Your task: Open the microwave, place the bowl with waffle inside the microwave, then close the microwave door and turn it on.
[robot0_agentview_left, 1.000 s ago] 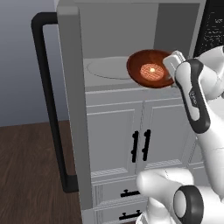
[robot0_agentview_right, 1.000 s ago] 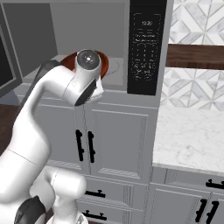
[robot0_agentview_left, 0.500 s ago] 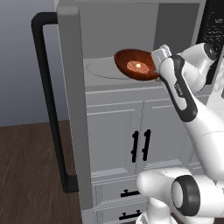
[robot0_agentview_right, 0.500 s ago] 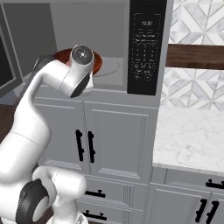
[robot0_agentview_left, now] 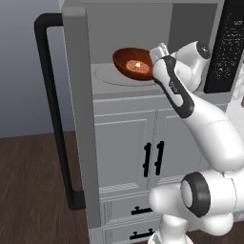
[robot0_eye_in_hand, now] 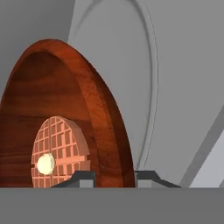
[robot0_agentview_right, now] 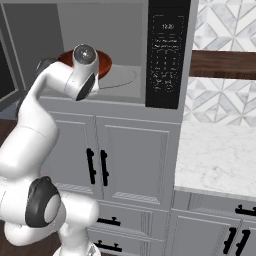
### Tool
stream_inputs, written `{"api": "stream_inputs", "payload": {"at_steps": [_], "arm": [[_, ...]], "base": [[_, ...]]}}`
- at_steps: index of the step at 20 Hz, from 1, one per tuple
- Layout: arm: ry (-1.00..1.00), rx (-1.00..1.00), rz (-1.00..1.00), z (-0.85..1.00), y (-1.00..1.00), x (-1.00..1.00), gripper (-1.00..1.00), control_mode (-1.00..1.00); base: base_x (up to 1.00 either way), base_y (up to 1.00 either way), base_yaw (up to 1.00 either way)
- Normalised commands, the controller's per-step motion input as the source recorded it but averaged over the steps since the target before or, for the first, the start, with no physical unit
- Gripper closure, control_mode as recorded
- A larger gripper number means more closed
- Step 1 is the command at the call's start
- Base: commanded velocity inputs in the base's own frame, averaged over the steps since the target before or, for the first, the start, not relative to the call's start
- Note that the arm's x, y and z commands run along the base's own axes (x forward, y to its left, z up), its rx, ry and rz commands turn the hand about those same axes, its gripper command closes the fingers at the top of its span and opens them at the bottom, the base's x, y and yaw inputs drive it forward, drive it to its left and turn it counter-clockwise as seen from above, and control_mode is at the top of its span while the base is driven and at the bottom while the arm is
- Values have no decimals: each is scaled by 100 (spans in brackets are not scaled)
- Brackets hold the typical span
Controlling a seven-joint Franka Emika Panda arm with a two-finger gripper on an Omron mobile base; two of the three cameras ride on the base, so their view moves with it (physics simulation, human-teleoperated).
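Over the turntable plate [robot0_agentview_left: 114, 76] — bowl [robot0_agentview_left: 134, 63] tilted leftward, rim clamped in claw [robot0_eye_in_hand: 114, 177]

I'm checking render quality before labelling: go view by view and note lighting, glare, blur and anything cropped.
Left base view: flat, even light, sharp; soft sheen on the bowl; no hard shadows. Right base view: equally sharp; the arm hides most of the bowl; the microwave panel markings are too small to read. Hand view: close-up, the bowl rim cropped at left; the waffle grid crisp; the gripper clamps the rim.
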Motion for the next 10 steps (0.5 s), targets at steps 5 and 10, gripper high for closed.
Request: {"api": "stream_inputs", "payload": {"at_steps": [5,10], "arm": [[2,0,-1,0,12,32,100,-100],[0,0,0,-20,-1,22,100,-100]], "base": [[0,0,0],[0,0,0]]}}
